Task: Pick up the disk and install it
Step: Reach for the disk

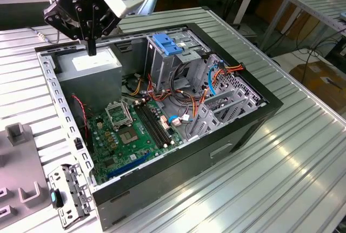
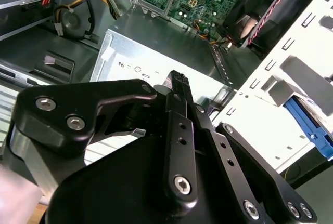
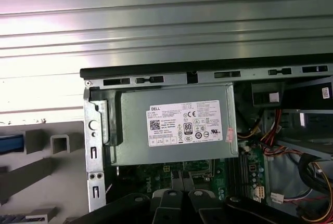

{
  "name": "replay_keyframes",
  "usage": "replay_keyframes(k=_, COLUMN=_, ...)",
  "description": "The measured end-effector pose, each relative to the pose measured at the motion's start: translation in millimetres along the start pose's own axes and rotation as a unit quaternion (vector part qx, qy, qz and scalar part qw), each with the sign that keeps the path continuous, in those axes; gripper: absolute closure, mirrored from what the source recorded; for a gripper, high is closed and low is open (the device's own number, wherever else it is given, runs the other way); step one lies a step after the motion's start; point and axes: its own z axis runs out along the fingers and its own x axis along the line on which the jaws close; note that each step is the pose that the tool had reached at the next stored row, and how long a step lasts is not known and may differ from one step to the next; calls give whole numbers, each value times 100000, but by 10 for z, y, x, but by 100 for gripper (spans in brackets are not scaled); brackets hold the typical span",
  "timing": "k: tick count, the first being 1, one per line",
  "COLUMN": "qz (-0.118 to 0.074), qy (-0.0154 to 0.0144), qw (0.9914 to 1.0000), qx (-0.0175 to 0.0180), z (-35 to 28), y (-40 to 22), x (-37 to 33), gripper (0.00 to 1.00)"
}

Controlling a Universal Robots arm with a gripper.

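Observation:
My gripper (image 1: 92, 48) hangs over the back left corner of the open computer case (image 1: 227, 152), just above the grey power supply (image 1: 89, 66). In the second wrist view its black fingers (image 2: 178, 86) lie together with nothing between them, so it is shut and empty. The first wrist view shows the gripper (image 3: 182, 197) over the labelled power supply (image 3: 174, 125). A bright blue edge, apparently the disk (image 3: 11, 143), sits in a grey slotted fixture (image 3: 47, 167) outside the case, mostly cut off. The second wrist view shows the same disk (image 2: 308, 126) beyond the case wall.
Inside the case are the green motherboard (image 1: 130, 135), bundles of cables (image 1: 178, 100) and a tall metal drive cage (image 1: 173, 65) topped by a blue latch (image 1: 167, 44). A loose metal bracket (image 1: 67, 195) lies on the ribbed metal table (image 1: 270, 190) by the grey fixture (image 1: 19, 135).

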Motion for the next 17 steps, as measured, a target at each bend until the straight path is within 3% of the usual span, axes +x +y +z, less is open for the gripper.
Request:
replay_keyframes(k=13, qz=2, qy=39, qw=100000, qx=4, z=-1, y=-10, x=134, gripper=89)
replay_keyframes(k=14, qz=1, qy=50, qw=100000, qx=4, z=-1, y=-13, x=174, gripper=89)
replay_keyframes(k=17, qz=-1, qy=67, qw=100000, qx=8, z=-1, y=-16, x=204, gripper=89)
